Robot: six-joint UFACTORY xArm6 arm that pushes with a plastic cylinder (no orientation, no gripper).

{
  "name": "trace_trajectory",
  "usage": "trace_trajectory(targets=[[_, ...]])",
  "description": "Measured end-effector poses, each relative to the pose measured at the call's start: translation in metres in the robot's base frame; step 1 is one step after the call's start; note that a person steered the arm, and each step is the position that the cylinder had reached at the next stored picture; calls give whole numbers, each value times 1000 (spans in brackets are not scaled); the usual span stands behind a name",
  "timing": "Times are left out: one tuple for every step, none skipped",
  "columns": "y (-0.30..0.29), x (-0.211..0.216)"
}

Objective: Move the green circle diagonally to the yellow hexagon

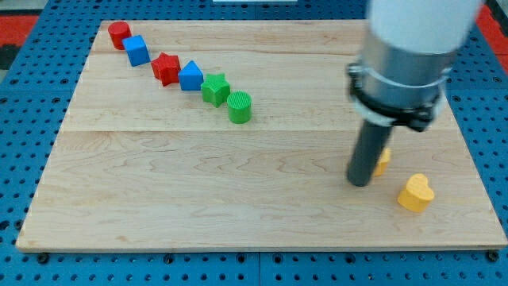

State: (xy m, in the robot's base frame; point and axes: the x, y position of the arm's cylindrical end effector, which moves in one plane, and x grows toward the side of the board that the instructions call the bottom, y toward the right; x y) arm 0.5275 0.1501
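Observation:
The green circle (240, 107) stands on the wooden board (198, 191) left of centre, at the lower right end of a diagonal row of blocks. The yellow hexagon (383, 161) lies at the right and is mostly hidden behind my rod. My tip (359, 183) rests on the board touching or just left of the yellow hexagon, far to the right of the green circle.
The row runs up to the view's top left: green star (214, 89), blue triangle (190, 76), red star (166, 68), blue cube (136, 50), red cylinder (119, 34). A yellow heart (416, 193) lies right of and below my tip. The arm's body (409, 56) hangs over the right side.

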Motion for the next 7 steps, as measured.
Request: trace_trajectory(targets=[[-49, 10], [-138, -31], [-241, -72], [-237, -106], [-198, -124], [-109, -108], [-83, -53]])
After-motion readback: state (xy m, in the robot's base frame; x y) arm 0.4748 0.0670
